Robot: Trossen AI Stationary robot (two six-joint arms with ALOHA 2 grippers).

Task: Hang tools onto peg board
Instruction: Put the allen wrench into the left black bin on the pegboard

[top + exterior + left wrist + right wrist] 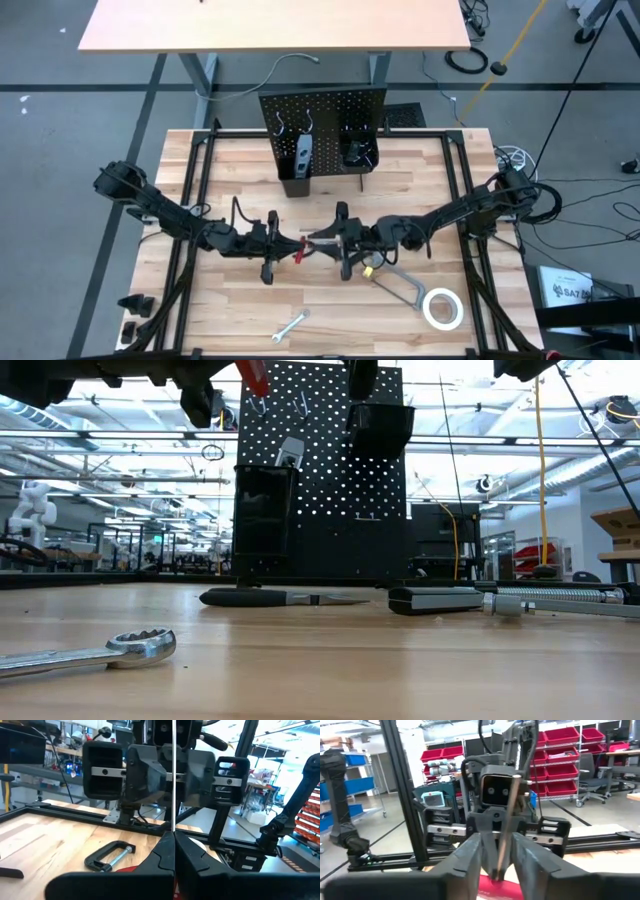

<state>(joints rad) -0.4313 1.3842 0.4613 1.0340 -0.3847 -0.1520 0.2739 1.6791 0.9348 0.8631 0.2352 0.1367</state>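
The wooden table [200, 300] is carrying everything, with the black peg board [322, 125] standing upright at its far edge, a bin [265, 510] on its front holding a tool. From above, both arms are meeting mid-table over a thin silver blade with a red piece across it: the left end effector [290, 246] is clamped shut on the blade, and the right end effector [330, 240] is facing it. The right wrist view is showing that arm's fingers [470, 857] standing either side of the silver blade [506, 825], narrowly apart; I cannot tell whether they are touching it. The low view is showing the wrench [90, 653] lying close by, and the red piece raised above. Overhead, the bar clamp [400, 285] and the white tape roll [442, 308] are sitting right of centre; the C-clamp [110, 857] is showing clearly only from the left wrist.
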